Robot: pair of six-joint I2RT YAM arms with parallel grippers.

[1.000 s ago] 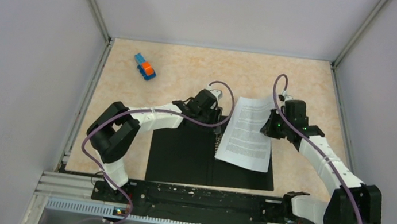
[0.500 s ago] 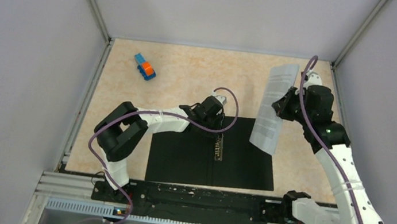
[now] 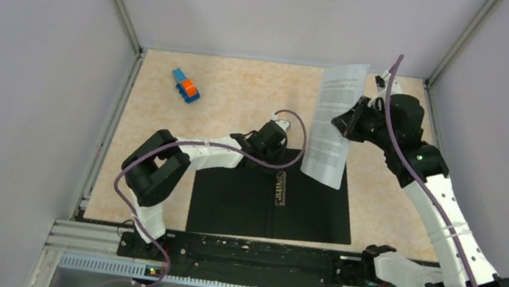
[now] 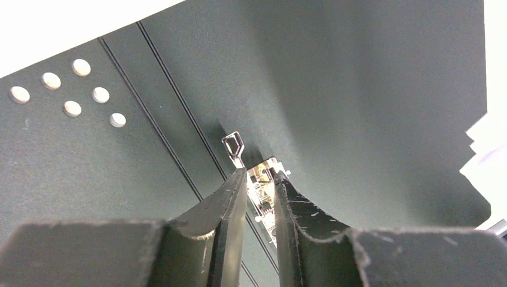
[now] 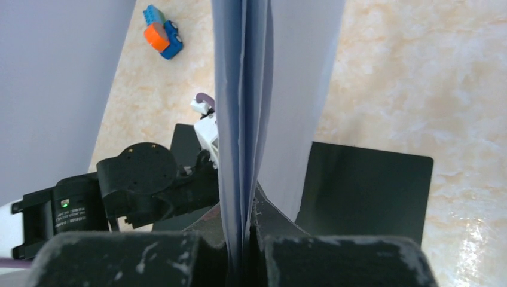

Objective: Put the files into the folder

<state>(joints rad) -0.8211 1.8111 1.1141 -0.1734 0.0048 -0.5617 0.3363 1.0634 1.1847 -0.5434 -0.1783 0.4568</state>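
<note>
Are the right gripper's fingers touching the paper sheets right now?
Touching. The right wrist view shows the files clamped edge-on between the fingers of the right gripper, with no gap.

Paper, matt black sheet, bright metal, worn plastic

We see the files point(image 3: 333, 124) as thin, matt white paper, the inside of the folder point(image 3: 244, 201) as smooth matt black sheet, and its clip point(image 4: 263, 179) as shiny bare metal. The fingers point(image 4: 230, 215) look like dull black plastic, scratched pale along the edges. We read the table point(image 3: 243, 97) as a smooth beige marbled top, and the toy block point(image 3: 186, 85) as glossy plastic.
</note>
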